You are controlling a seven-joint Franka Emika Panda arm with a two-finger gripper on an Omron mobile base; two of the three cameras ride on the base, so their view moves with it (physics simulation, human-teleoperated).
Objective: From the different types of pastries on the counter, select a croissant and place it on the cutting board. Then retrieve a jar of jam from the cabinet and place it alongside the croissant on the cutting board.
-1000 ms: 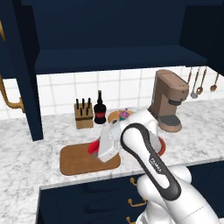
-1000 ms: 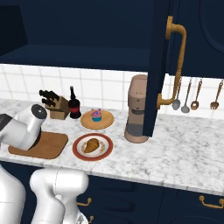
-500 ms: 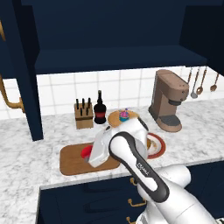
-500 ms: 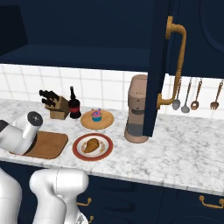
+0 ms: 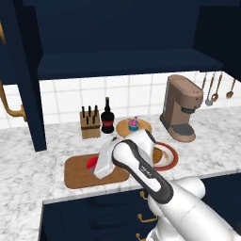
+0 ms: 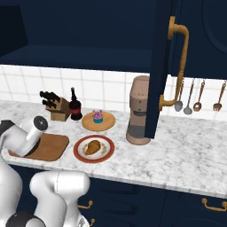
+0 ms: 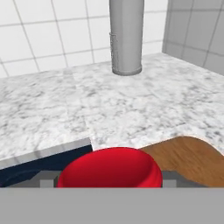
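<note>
Over on the left, the open cabinet [image 5: 117, 47] door hangs above the marbled table [image 5: 28, 164]. Next comes the knife block [image 5: 88, 123] against the tiles, with the dark bottle [image 5: 108, 117] just beside it on its right. In front of them lies the cutting board [image 5: 80, 172], and the gripper [image 5: 96, 165] is down low over it, its fingers on either side of the red jar of jam [image 7: 109, 168]. From the hand camera the jar's lid sits right between the fingertips, over the board's rounded corner, so the gripper is pinching the jar, though whether the jar touches the wood I cannot tell. Moving right, the round wooden plate [image 6: 98, 122] carries the cupcake [image 6: 98, 116]. Nearer us, the red-rimmed plate [image 6: 94, 148] holds the croissant [image 6: 92, 146], not on the board yet. Further right stands the brown coffee machine [image 5: 180, 113], and utensils [image 6: 197, 95] hang on the wall beyond it.
</note>
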